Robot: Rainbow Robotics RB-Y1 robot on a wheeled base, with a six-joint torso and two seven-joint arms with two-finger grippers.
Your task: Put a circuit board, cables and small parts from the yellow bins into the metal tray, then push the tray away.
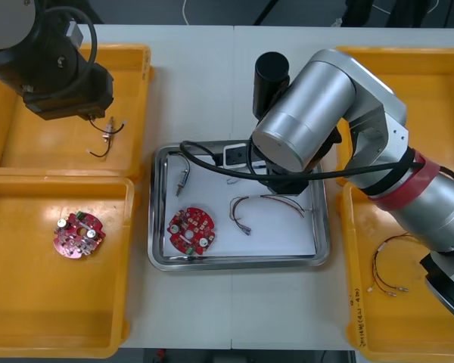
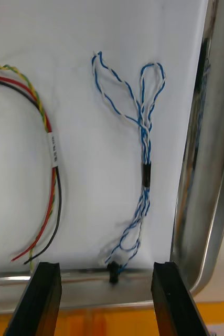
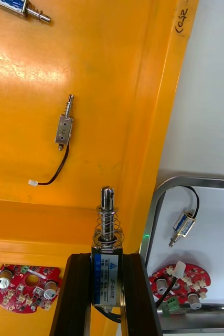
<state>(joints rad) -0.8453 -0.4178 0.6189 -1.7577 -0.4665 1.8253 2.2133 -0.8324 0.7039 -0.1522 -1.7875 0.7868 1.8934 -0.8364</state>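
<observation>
My left gripper (image 3: 107, 299) is shut on a small metal part (image 3: 107, 252) with a spring and plunger, held over the far left yellow bin (image 3: 91, 79) near its wall. In the front view the left arm (image 1: 60, 76) hangs over that bin. My right gripper (image 2: 105, 294) stands open, low over the metal tray (image 2: 206, 184). A twisted blue and white cable (image 2: 143, 173) lies on the white liner just beyond its fingers. The tray (image 1: 234, 262) also holds a round red circuit board (image 1: 191, 230), a small metal part (image 1: 183, 178) and a red and yellow cable (image 1: 265, 204).
Two more small metal parts (image 3: 64, 128) lie in the far left bin. The near left bin (image 1: 30, 302) holds a circuit board (image 1: 78, 234). A red and yellow cable (image 1: 390, 268) lies in the near right bin (image 1: 356, 302). The right arm (image 1: 318, 106) covers the tray's far right part.
</observation>
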